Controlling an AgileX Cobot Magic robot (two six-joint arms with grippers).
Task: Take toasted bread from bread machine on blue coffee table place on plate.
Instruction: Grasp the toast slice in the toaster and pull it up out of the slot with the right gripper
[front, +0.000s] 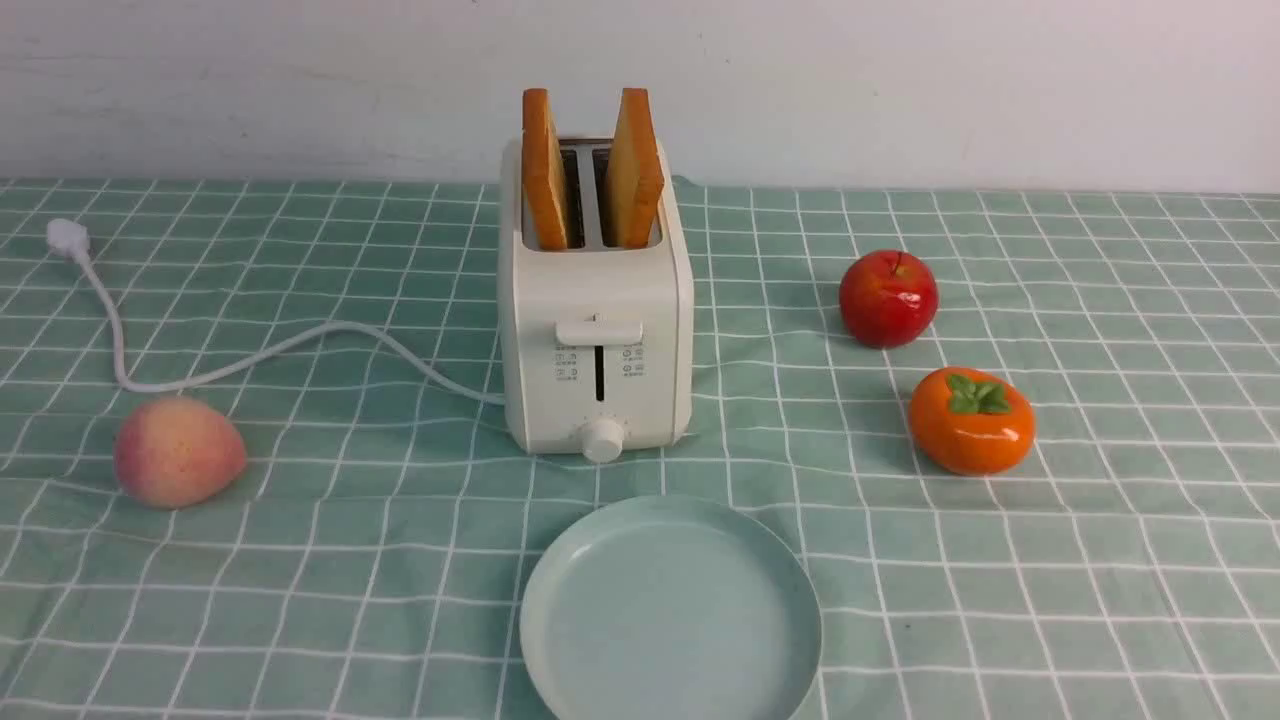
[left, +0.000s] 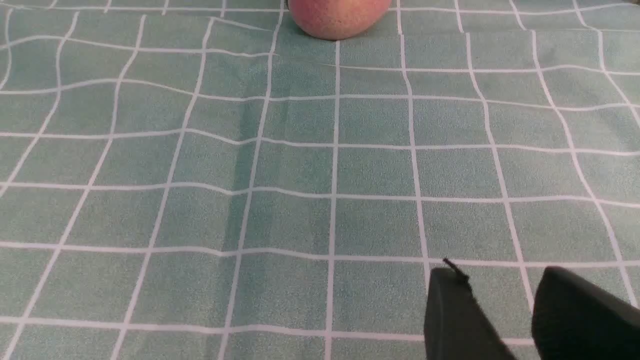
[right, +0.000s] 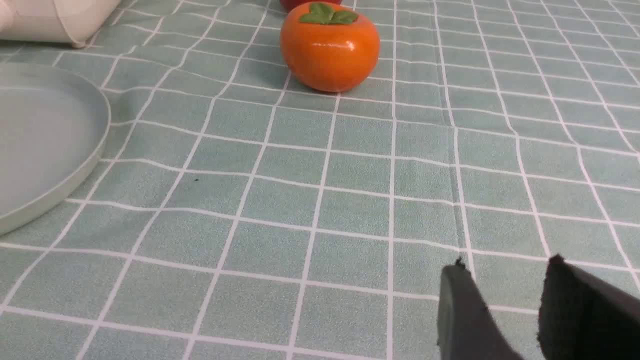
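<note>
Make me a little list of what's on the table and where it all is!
toasted bread: two slices standing in the bread machine slots
plate: empty, in front of the bread machine
fruit: peach on the left; apple and persimmon on the right
left gripper: open, holding nothing
right gripper: open, holding nothing

Loses the near rim of the plate (front: 670, 610), at six o'clock from the bread machine (front: 600, 300), past the front view's edge. Hides the lower halves of the toasted bread (front: 545, 170) inside the slots. Too small to read: the markings beside the lever slot. In the left wrist view, shows only part of the peach (left: 337, 17) and the tips of the left jaws. In the right wrist view, crops the plate (right: 50, 140), leaving one corner of the bread machine (right: 55, 20), a red sliver of the apple (right: 289, 4) and the tips of the right jaws.
</note>
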